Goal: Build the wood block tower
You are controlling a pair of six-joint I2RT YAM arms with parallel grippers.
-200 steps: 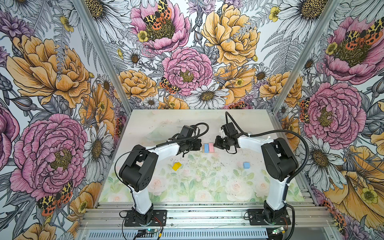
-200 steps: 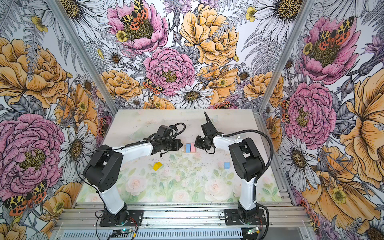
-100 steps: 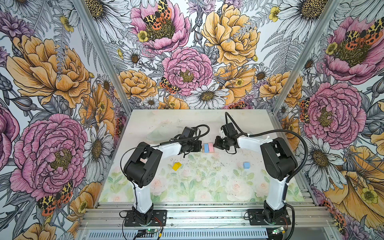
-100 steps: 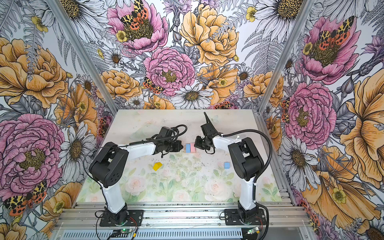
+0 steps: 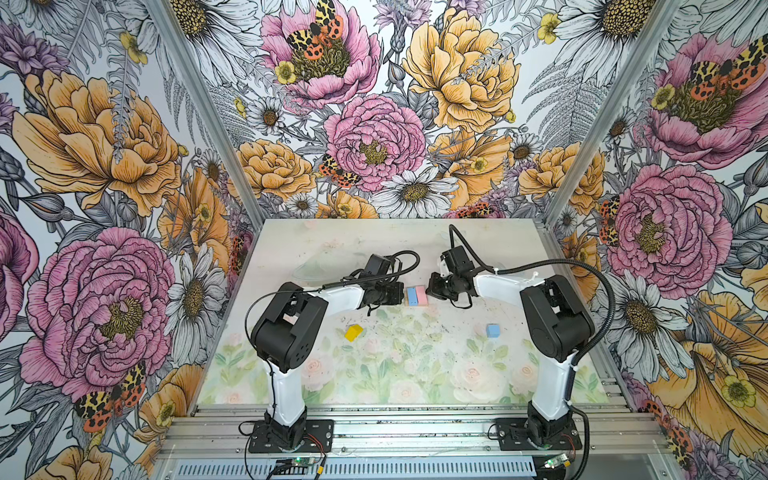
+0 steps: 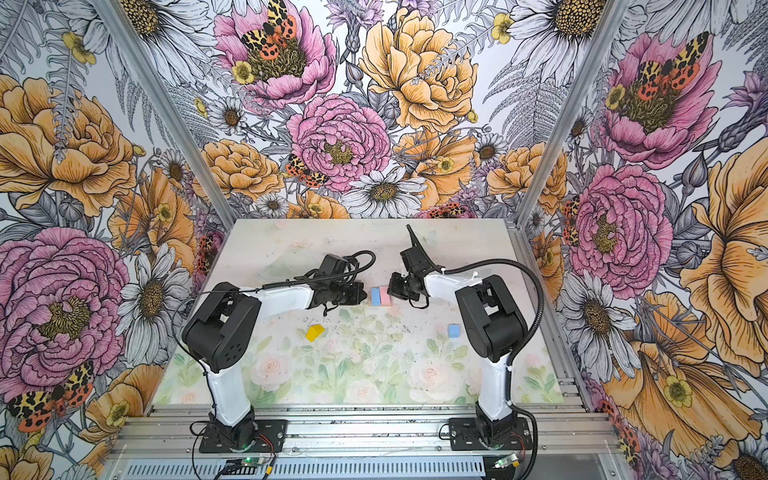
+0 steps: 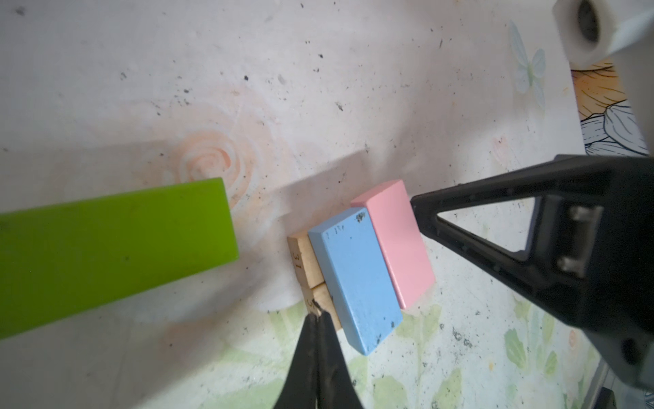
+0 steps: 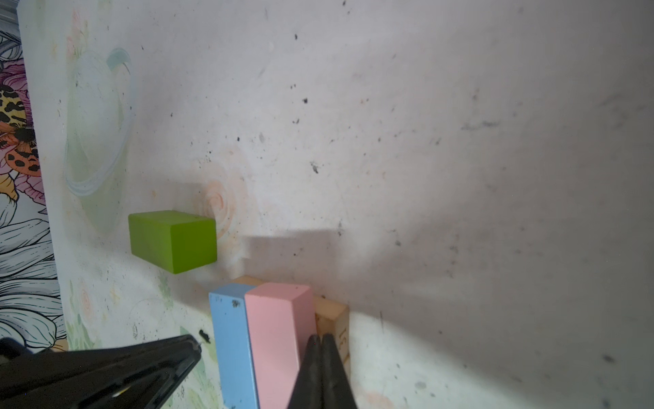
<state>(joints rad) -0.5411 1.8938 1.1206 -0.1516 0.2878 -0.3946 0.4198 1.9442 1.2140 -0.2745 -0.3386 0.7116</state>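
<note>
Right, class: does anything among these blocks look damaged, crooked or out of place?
Nothing is toppled. The blue brick, lying beside the pink brick on the tan planks, has dark scuffs in its paint near both ends, and dark specks litter the table.

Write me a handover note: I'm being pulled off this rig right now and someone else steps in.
Left gripper: shut, empty, touching the tan planks' end.
Right gripper: shut, empty, against the pink brick.
Done: planks side by side as base, light blue brick and pink brick laid across them.
Loose on the table: green brick close by, yellow roof piece left, light blue cube right.
Left: probably green, cube, then roof on top.
</note>
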